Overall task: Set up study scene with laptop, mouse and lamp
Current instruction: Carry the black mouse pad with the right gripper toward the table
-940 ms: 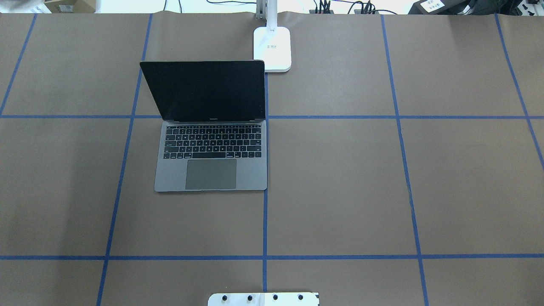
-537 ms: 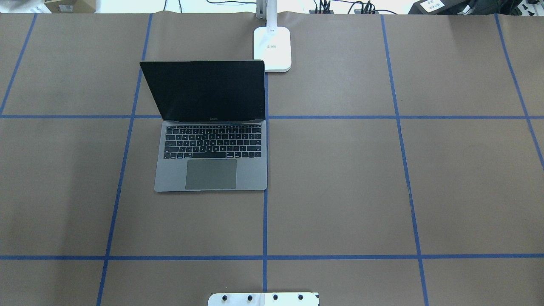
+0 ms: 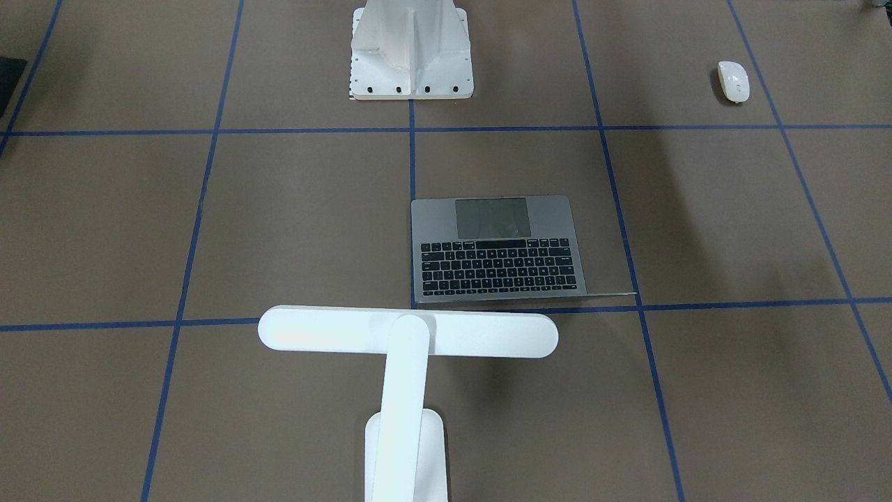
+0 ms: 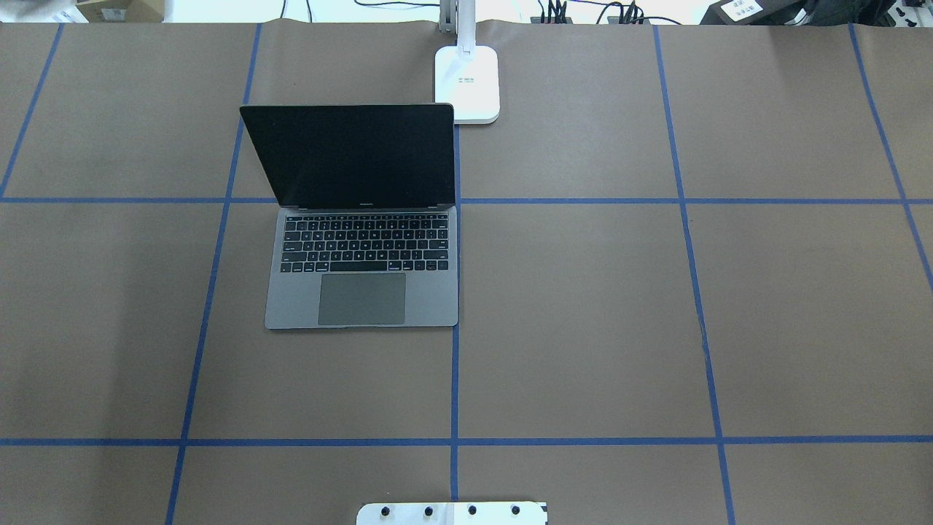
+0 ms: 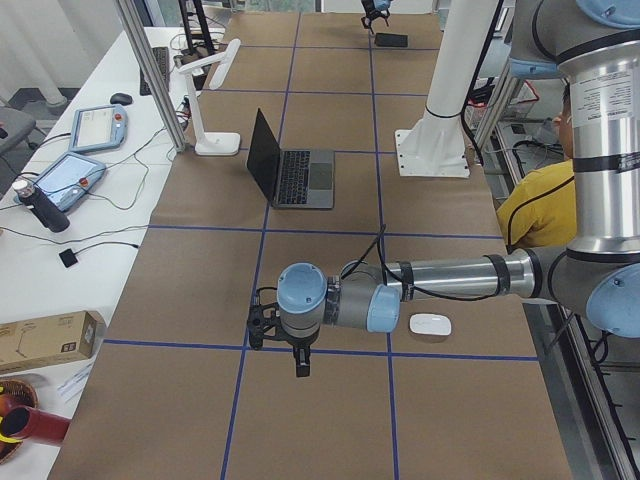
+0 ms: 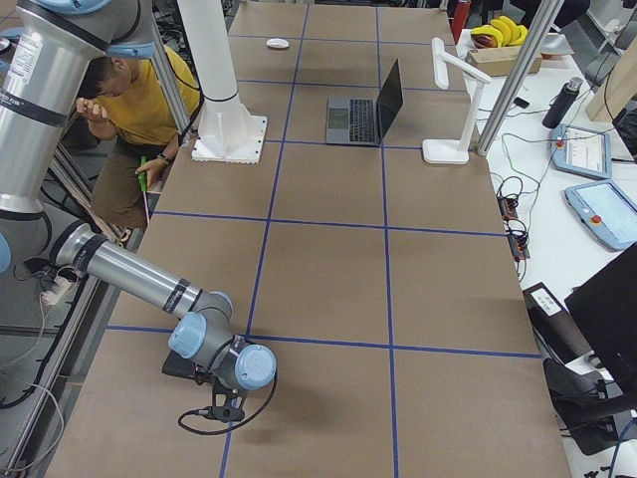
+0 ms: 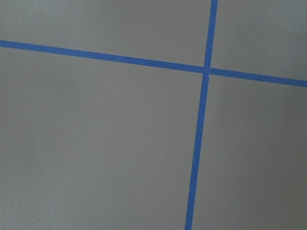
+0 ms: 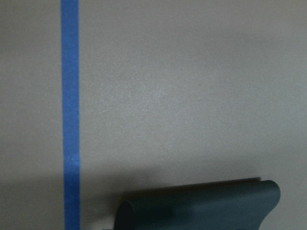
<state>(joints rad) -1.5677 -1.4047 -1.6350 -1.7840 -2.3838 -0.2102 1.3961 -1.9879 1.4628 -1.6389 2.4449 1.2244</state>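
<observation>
The laptop (image 4: 361, 262) stands open on the brown table left of centre, with its screen dark; it also shows in the front view (image 3: 498, 247). The white lamp (image 3: 408, 331) stands behind it, with its base (image 4: 466, 84) at the far edge. The white mouse (image 3: 733, 80) lies near the robot's side at its left, also in the left side view (image 5: 430, 324). My left gripper (image 5: 300, 365) points down over the table beside the mouse. My right gripper (image 6: 224, 408) hangs low at the table's other end. I cannot tell whether either is open.
The white pedestal (image 3: 411, 52) stands at the robot's side. A thick black case (image 3: 7, 77) lies at the table's right end, under the right arm (image 6: 184, 363). A person in yellow (image 6: 139, 100) sits behind the robot. Pendants and cables (image 5: 75, 175) lie beyond the far edge.
</observation>
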